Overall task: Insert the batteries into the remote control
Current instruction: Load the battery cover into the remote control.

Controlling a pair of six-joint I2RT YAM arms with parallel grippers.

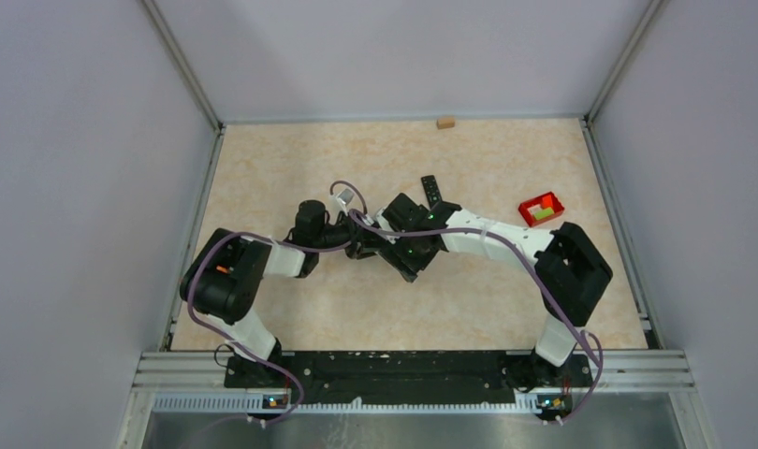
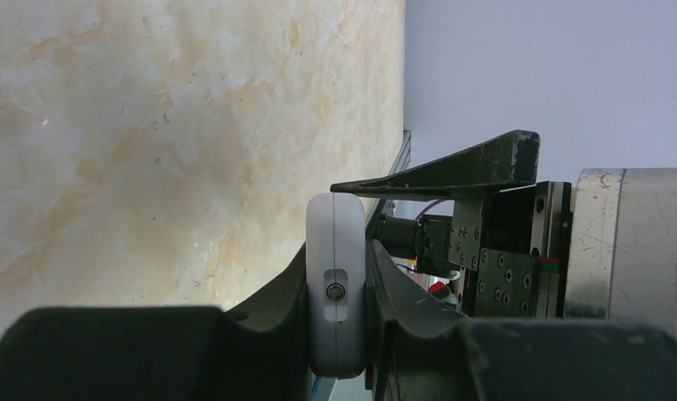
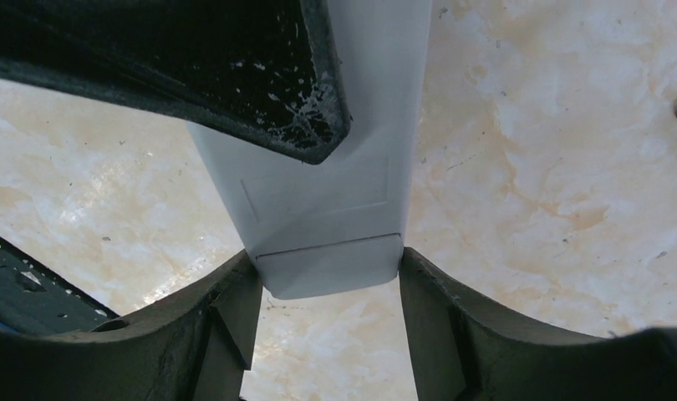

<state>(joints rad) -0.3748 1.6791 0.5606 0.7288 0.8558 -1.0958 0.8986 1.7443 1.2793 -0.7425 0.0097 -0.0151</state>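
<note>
Two end effectors meet over the middle of the bench [image 1: 506, 150], both at one white remote control. On the left, the left end effector [image 2: 337, 246] is clamped tight on the remote control [image 2: 335, 326], its pads on the two broad faces, so the body shows edge-on and is carried clear of the bench. A small round screw [image 2: 336, 291] sits in a recess on that thin edge.

Further right, the right end effector [image 3: 328, 257] stands about the remote's blunt end with one finger along each narrow side. Whether those fingers press or merely flank it I cannot tell from this close view. A faint rectangular seam on the broad face looks like the battery cover.

I judge the remote light, stiff and hollow, with a smooth shell that will slip under a skewed pinch. It is best taken across the narrow sides near mid-length — off the cover, which must come free. The batteries show in no view; such cells would be hard, slick and ready to roll, so they are best gripped across the barrel.

To the right, a slim black bar [image 1: 432, 192] lies on the bench. Beyond it a red tray [image 1: 527, 210] holds yellow-green blocks [image 1: 544, 213].

No brand, label or writing is legible anywhere.
</note>
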